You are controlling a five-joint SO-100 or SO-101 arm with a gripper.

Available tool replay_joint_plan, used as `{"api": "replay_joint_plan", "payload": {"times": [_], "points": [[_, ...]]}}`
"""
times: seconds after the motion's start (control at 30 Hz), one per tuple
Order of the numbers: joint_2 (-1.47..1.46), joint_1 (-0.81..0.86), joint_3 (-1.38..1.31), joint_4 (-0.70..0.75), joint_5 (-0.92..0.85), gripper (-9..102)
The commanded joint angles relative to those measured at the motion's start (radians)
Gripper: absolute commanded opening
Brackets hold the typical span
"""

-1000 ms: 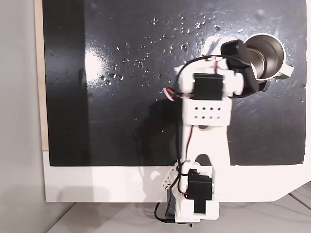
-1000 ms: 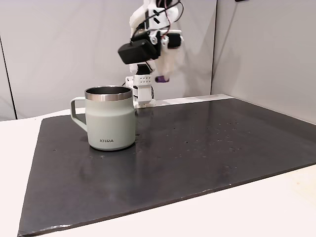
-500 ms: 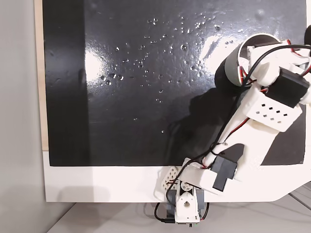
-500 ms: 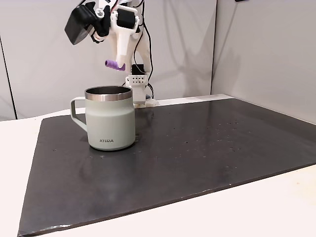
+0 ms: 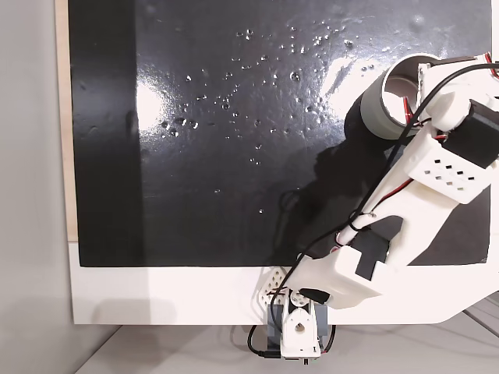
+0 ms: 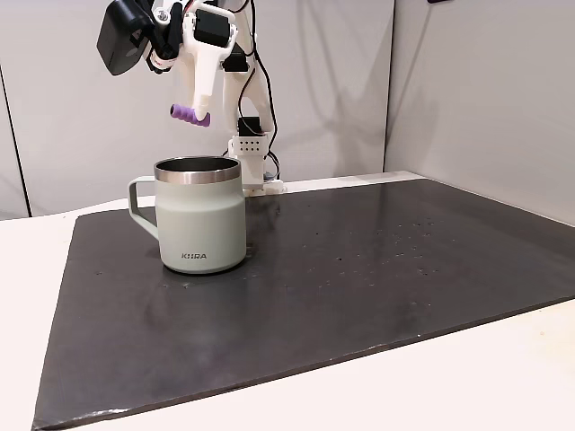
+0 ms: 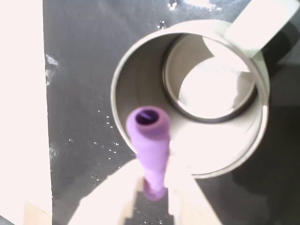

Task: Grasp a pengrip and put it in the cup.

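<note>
The cup (image 6: 199, 215) is a pale grey-beige steel mug standing upright on the black mat, its handle to the left in a fixed view. The light-purple ribbed pengrip (image 6: 187, 115) hangs level in the air just above the mug's rim, and my gripper (image 6: 199, 117) is shut on it. In the wrist view the pengrip (image 7: 150, 140) points out from between my white fingers (image 7: 112, 197), and its open end sits over the near rim of the cup (image 7: 136, 70). Seen from above in a fixed view, my arm covers part of the cup (image 5: 373, 109).
The black mat (image 5: 195, 156) covers most of the white table, with small shiny specks scattered on it. The arm's base (image 5: 300, 335) sits at the table's near edge in a fixed view. A grey wall stands behind the arm.
The arm swung from beside the cup to over it. The held pengrip rose and moved left in a fixed view, ending above the cup's rim.
</note>
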Motion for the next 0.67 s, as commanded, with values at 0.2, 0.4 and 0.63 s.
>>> {"api": "replay_joint_plan", "payload": {"times": [0.2,0.4,0.63], "points": [[0.017,0.000,-0.066,0.018,-0.006,27],[0.018,-0.005,-0.058,0.020,-0.006,27],[0.020,-0.006,-0.044,0.020,-0.008,27]]}}
